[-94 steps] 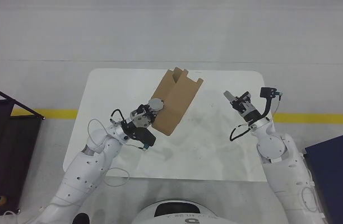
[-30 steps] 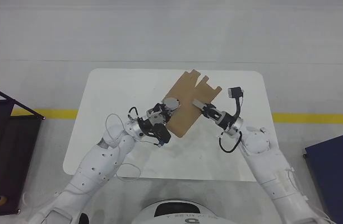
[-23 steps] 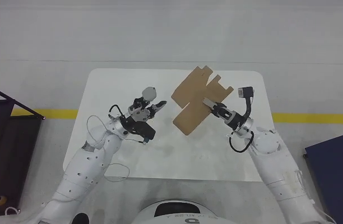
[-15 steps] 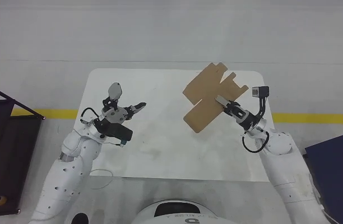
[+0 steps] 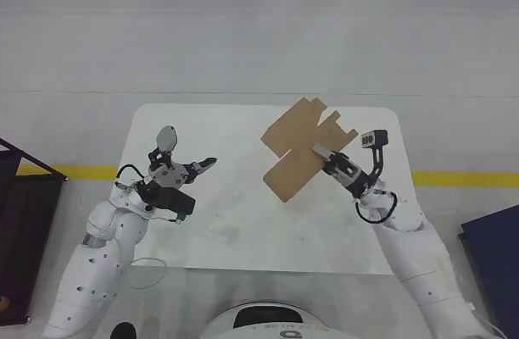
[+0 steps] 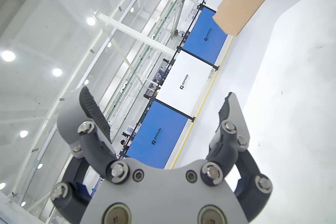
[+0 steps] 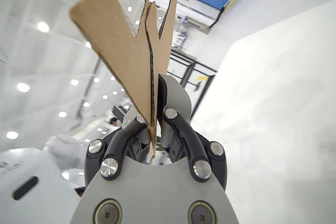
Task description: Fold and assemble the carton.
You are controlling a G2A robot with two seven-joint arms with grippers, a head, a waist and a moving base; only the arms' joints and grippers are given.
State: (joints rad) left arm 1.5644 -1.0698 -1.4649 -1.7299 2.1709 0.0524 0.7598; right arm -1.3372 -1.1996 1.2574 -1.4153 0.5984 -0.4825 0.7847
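Carton [image 5: 300, 151] farther left, corrugated edge within right tool [image 7: 158, 96]

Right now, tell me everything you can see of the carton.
The carton is plain brown corrugated cardboard, unassembled and flattened, its notched end flaps splaying apart. The right claw is shut on one edge, holding it tilted over the table's far right part. The left claw is open, well apart from it.
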